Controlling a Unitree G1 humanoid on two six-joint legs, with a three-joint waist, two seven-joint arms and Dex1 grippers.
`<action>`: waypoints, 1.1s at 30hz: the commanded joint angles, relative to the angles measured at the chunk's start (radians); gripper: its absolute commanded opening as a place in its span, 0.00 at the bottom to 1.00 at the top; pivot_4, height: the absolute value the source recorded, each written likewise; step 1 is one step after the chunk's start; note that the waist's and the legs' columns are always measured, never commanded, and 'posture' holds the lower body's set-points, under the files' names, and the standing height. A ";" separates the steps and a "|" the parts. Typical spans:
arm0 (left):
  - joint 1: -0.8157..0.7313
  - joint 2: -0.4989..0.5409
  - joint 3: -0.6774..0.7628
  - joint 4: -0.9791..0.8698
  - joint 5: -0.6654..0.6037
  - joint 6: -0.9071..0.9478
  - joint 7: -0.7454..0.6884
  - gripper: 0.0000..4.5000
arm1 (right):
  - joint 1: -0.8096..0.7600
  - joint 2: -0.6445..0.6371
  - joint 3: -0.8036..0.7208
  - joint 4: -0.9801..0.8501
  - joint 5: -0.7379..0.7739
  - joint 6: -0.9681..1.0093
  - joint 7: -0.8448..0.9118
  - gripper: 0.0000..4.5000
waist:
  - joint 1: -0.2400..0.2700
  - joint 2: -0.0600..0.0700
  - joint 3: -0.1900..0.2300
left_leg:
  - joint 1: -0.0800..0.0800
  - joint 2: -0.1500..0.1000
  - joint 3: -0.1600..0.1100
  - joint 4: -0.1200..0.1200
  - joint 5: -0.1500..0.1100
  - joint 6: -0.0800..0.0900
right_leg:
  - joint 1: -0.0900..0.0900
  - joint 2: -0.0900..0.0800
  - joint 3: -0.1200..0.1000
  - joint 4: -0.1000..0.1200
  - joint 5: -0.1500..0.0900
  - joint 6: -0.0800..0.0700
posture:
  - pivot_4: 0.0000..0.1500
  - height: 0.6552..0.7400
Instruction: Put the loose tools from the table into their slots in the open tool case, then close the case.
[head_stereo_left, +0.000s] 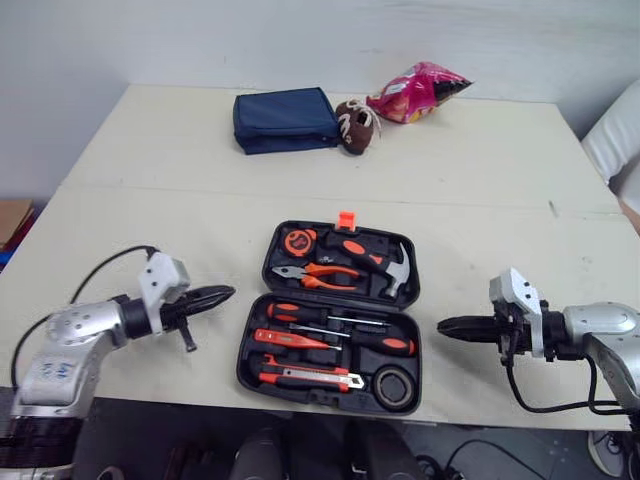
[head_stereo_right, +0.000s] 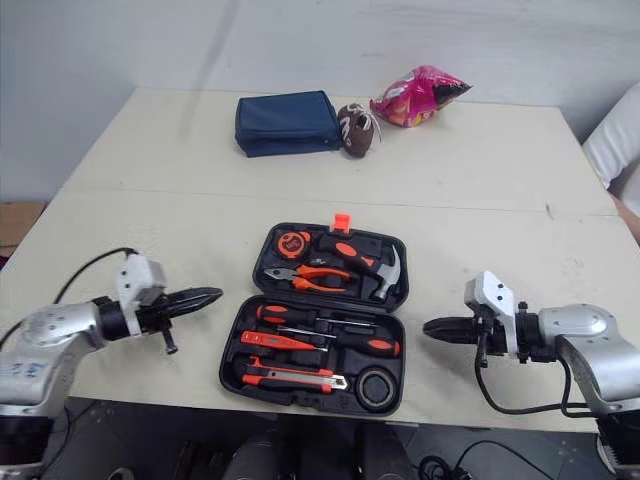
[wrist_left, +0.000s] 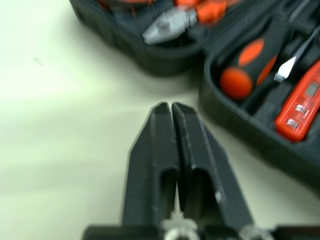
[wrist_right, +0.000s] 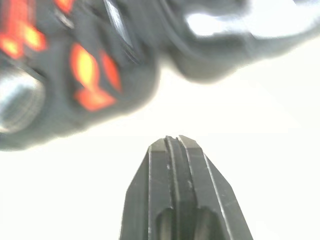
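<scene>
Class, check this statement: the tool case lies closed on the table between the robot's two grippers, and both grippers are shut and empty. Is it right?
No. The tool case is open, not closed: the left eye view shows tools in both halves. It does lie on the table between the left gripper and right gripper, both shut and empty.

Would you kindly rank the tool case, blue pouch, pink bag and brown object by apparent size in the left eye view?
1. tool case
2. blue pouch
3. pink bag
4. brown object
The last three lie farther off; true sizes unsure.
</scene>
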 joint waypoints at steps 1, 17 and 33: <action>-0.047 -0.015 -0.034 0.030 0.040 0.001 0.026 0.00 | -0.031 0.054 0.028 -0.006 -0.038 -0.045 -0.023 0.00 | -0.001 0.000 0.000 | 0.000 0.000 0.000 0.000 0.000 -0.001 | 0.000 0.000 0.000 0.001 0.000 0.000 | 1.00 1.00; -0.217 -0.159 -0.163 0.188 0.141 -0.009 0.082 0.00 | -0.248 0.248 0.143 -0.037 -0.102 0.156 -0.166 0.00 | -0.003 0.000 0.000 | 0.001 0.001 0.001 0.003 0.002 -0.002 | -0.001 0.001 0.001 0.005 0.000 0.000 | 1.00 1.00; -0.248 -0.163 -0.079 0.307 0.181 -0.030 0.146 0.00 | -0.359 0.264 0.139 0.133 -0.192 0.129 -0.156 0.00 | -0.009 0.000 0.000 | 0.003 0.001 0.001 0.003 0.003 -0.002 | -0.001 0.000 0.001 0.010 0.000 0.000 | 1.00 1.00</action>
